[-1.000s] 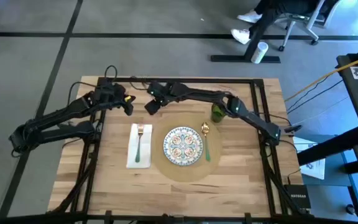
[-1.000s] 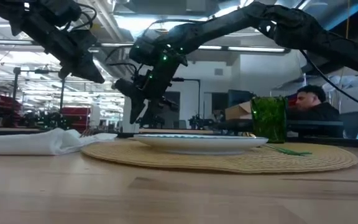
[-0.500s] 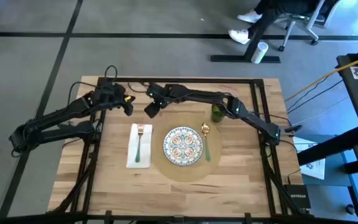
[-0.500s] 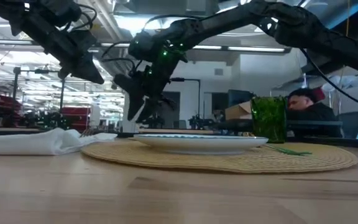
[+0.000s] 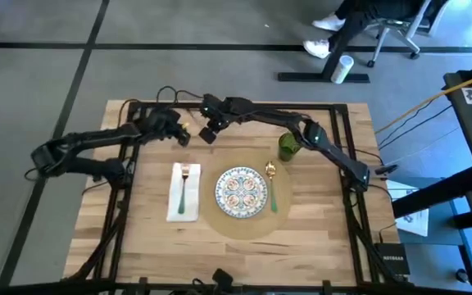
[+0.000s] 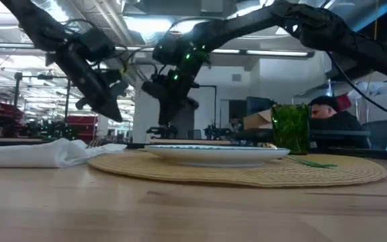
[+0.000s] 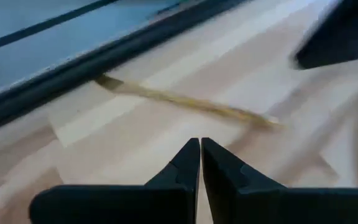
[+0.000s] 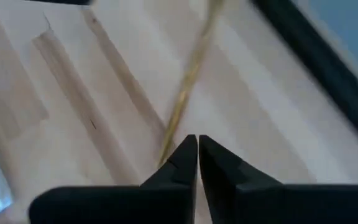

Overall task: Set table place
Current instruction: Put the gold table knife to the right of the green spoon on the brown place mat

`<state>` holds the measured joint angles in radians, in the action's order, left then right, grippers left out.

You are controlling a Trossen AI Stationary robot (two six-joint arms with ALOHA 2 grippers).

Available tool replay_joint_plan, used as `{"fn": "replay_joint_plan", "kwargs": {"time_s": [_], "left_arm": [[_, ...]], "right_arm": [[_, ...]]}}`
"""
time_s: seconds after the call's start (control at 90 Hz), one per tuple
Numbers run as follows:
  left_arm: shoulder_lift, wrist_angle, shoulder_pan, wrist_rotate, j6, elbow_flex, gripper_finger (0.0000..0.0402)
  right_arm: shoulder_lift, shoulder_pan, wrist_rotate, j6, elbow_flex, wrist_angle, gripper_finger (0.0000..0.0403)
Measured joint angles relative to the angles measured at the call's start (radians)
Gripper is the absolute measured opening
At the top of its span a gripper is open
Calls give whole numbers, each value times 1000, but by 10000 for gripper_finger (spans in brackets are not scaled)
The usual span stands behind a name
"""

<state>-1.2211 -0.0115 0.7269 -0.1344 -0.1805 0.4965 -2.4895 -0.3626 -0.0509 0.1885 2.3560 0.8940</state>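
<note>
Hovering over the table's (image 5: 150,246) far edge: left gripper (image 5: 183,137), fingers pressed together, empty. Just right of it, right gripper (image 5: 207,133), fingers also together. Nearer, napkin with fork (image 5: 183,190), then round tan placemat (image 5: 244,228) under patterned plate (image 5: 241,192).

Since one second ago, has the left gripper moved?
Yes. In the high view the left gripper has shifted right along the table's far edge, now above the napkin, nearer the right gripper.
</note>
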Motion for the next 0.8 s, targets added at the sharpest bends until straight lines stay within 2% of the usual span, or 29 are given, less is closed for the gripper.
{"fn": "replay_joint_plan", "kwargs": {"time_s": [0.2,0.4,0.633,0.8], "left_arm": [[-82,-69,101,103,0,8,0],[-122,-155,149,177,-7,9,0],[-188,-219,163,199,-18,12,0],[-263,-219,172,199,-20,64,0]], "right_arm": [[70,-5,-50,-56,0,28,0],[128,4,-114,-84,-3,50,0],[138,19,-122,-80,-12,47,0],[138,36,-119,-62,-55,37,0]]}}
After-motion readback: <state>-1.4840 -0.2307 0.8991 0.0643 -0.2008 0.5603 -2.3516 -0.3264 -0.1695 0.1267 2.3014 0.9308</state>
